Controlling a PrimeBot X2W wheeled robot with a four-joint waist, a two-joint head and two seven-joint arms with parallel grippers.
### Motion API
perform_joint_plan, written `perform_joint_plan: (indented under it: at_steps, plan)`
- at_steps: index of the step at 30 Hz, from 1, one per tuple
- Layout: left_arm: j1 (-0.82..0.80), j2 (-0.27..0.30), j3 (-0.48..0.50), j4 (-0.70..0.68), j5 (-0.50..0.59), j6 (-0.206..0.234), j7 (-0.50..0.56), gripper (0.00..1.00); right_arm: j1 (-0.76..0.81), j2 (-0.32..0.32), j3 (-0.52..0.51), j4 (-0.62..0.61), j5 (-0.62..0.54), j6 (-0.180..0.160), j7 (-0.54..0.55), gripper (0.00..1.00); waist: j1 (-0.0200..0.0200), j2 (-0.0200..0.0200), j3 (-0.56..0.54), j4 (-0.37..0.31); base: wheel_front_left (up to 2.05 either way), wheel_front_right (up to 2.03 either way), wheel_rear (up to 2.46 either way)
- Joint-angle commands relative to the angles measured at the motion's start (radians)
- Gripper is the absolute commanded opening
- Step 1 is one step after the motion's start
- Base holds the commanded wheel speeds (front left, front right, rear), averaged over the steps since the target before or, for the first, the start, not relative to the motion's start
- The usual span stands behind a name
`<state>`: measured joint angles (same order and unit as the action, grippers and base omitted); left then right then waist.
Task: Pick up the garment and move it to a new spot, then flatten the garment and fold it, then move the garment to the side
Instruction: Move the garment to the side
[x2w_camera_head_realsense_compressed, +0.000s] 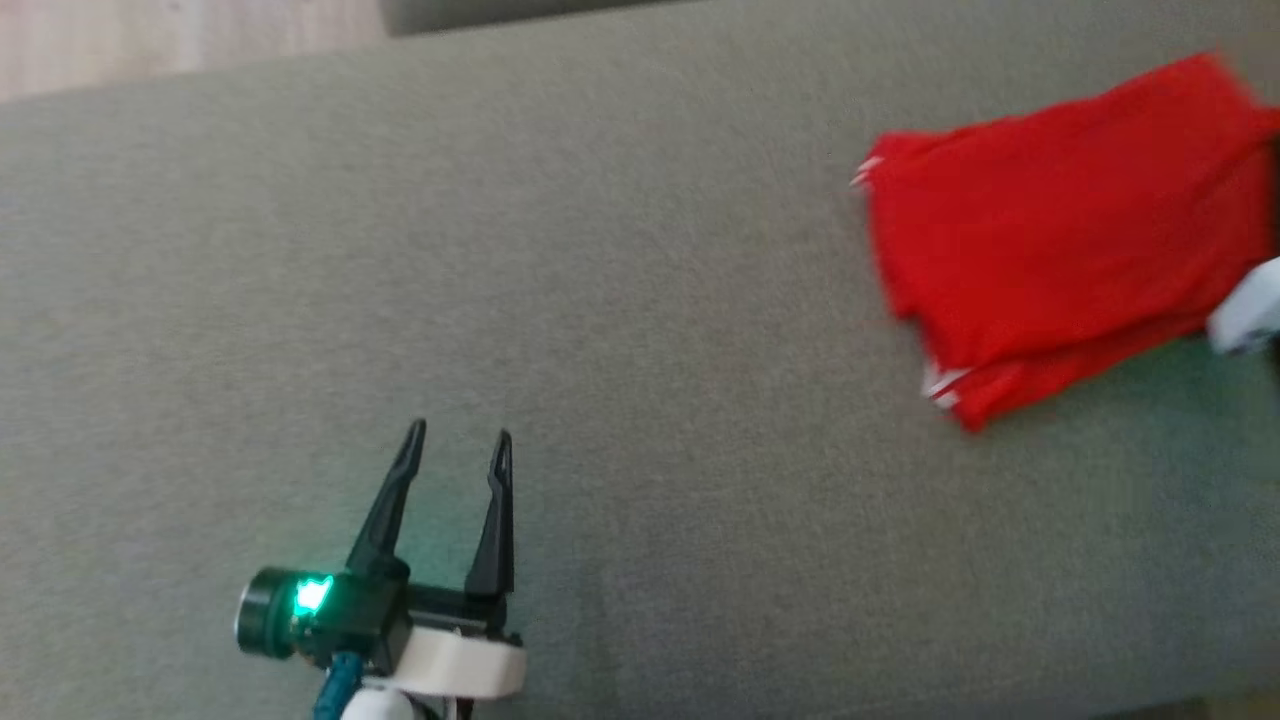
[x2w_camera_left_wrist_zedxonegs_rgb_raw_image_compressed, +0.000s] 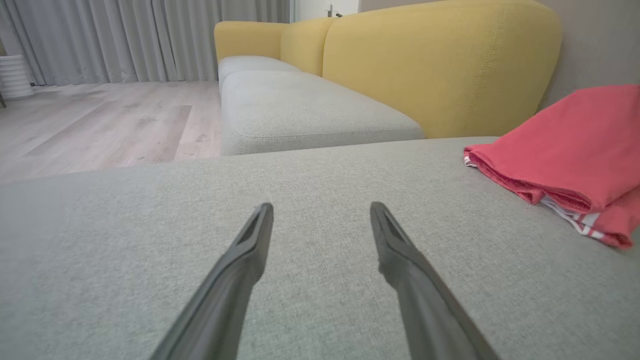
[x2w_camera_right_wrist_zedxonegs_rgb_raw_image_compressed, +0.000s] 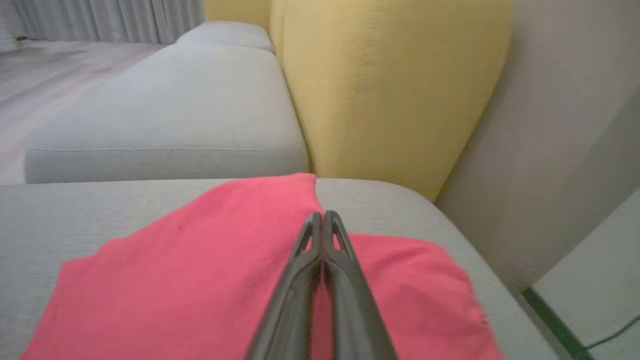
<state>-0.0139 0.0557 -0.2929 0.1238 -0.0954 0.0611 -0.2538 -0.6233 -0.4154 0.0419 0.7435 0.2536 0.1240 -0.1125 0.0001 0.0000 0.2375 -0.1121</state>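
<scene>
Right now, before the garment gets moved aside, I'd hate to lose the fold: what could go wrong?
The right gripper is shut over the folded red garment; whether it holds cloth is unclear, so a pull might lift one layer and open the fold. The garment lies near the right edge of the grey cushion, so it could slide off.
</scene>
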Motion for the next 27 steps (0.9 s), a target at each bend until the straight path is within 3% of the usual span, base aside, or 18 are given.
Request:
perform_joint_plan:
  at_steps: [1, 7, 8, 9, 13, 19, 25, 27]
  plan:
    - [-0.031, -0.005, 0.033, -0.034, 0.007, -0.003, -0.008, 1.0, -0.023, -0.055, -0.005, -0.055, -0.007, 0.007, 0.009, 0.0, -0.0001, 0.0, 0.051, -0.038, 0.0, 0.0, 0.0]
    - [-0.093, -0.005, 0.047, -0.05, 0.0, -0.014, -0.008, 1.0, -0.027, -0.191, -0.108, -0.17, -0.039, 0.007, 0.108, 0.0, -0.0001, 0.0, 0.135, -0.052, 0.0, 0.0, 0.0]
    - [-0.105, -0.005, 0.048, -0.052, -0.001, -0.017, -0.008, 1.0, -0.026, -0.202, -0.135, -0.185, -0.05, 0.007, 0.124, 0.41, -0.0001, 0.0, 0.144, -0.051, 0.0, 0.0, 0.0]
    - [-0.117, -0.005, 0.046, -0.056, -0.002, -0.02, -0.008, 1.0, -0.022, -0.212, -0.161, -0.201, -0.066, 0.007, 0.136, 1.0, -0.0001, 0.0, 0.153, -0.047, 0.0, 0.0, 0.0]
    - [-0.148, -0.005, 0.049, -0.071, -0.03, -0.014, -0.008, 1.0, 0.001, -0.19, -0.252, -0.269, -0.125, 0.007, 0.164, 1.0, -0.0001, 0.0, 0.147, -0.027, 0.0, 0.0, 0.0]
    - [-0.137, -0.005, 0.029, -0.079, -0.079, -0.001, -0.008, 1.0, 0.114, -0.041, -0.292, -0.354, -0.171, 0.007, 0.184, 1.0, -0.0001, 0.0, 0.044, 0.035, 0.0, 0.0, 0.0]
    - [-0.077, -0.005, 0.0, -0.038, -0.112, 0.029, -0.008, 1.0, 0.312, 0.132, -0.23, -0.389, -0.136, 0.007, 0.098, 1.0, -0.0001, 0.0, -0.118, 0.104, 0.0, 0.0, 0.0]
    - [-0.064, -0.005, -0.002, -0.027, -0.109, 0.035, -0.008, 1.0, 0.347, 0.153, -0.206, -0.382, -0.128, 0.007, 0.076, 1.0, -0.0001, 0.0, -0.152, 0.114, 0.0, 0.0, 0.0]
